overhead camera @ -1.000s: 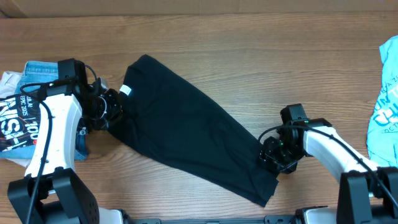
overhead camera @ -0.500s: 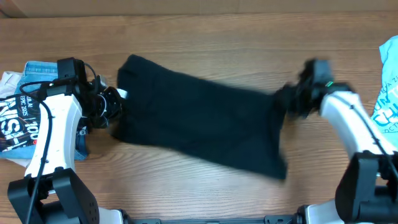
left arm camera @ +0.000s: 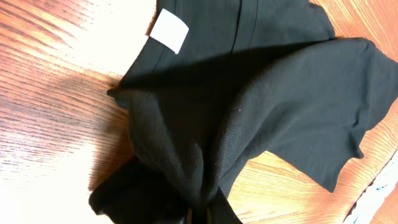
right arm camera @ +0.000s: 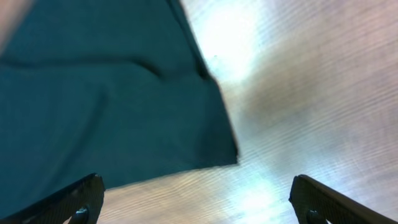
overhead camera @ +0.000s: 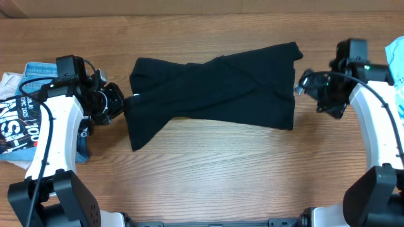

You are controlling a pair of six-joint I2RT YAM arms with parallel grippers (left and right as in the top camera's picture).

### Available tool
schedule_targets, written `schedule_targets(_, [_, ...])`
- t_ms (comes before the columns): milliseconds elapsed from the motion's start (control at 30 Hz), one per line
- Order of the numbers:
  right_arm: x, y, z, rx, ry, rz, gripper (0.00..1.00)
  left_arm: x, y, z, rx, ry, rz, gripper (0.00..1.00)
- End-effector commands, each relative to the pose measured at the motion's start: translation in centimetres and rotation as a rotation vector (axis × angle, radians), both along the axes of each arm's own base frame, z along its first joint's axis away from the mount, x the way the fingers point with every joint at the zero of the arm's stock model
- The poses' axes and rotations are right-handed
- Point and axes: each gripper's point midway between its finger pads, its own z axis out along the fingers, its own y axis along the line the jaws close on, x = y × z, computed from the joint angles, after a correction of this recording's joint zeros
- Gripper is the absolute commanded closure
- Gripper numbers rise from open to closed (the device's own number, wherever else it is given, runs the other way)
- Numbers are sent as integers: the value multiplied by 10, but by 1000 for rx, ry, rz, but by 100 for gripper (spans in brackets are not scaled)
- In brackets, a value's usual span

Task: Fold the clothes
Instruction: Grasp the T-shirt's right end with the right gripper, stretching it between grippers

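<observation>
On the wooden table [overhead camera: 208, 170], the clothes [overhead camera: 214, 94] lie lengthwise; long axis left to right.

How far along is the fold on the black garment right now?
Done: the black garment is stretched sideways across the table, but twisted, with no neat fold showing. In hand: the left gripper pinches its bunched left end; the right gripper is open, fingers clear of the right edge. Left: flatten it and make all the folds.
</observation>
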Motion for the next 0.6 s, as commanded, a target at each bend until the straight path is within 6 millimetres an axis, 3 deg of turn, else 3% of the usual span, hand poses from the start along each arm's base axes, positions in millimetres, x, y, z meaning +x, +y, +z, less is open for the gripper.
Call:
schedule_targets(0, [-18, 1, -26, -9, 74, 18, 0, 6, -3, 9, 8, -45, -31, 96])
schedule_targets(133, [-30, 6, -62, 14, 96, 21, 1, 7, -3, 9, 8, -46, -31, 96])
schedule_targets(233, [-35, 18, -89, 80, 71, 35, 10, 7, -3, 9, 9, -46, -31, 96])
schedule_targets(400, [-35, 23, -111, 101, 18, 43, 16, 6, 0, 7, 27, -41, -25, 96])
schedule_targets(567, [-31, 23, -118, 96, -20, 44, 28, 6, 1, 7, 29, -40, -24, 96])
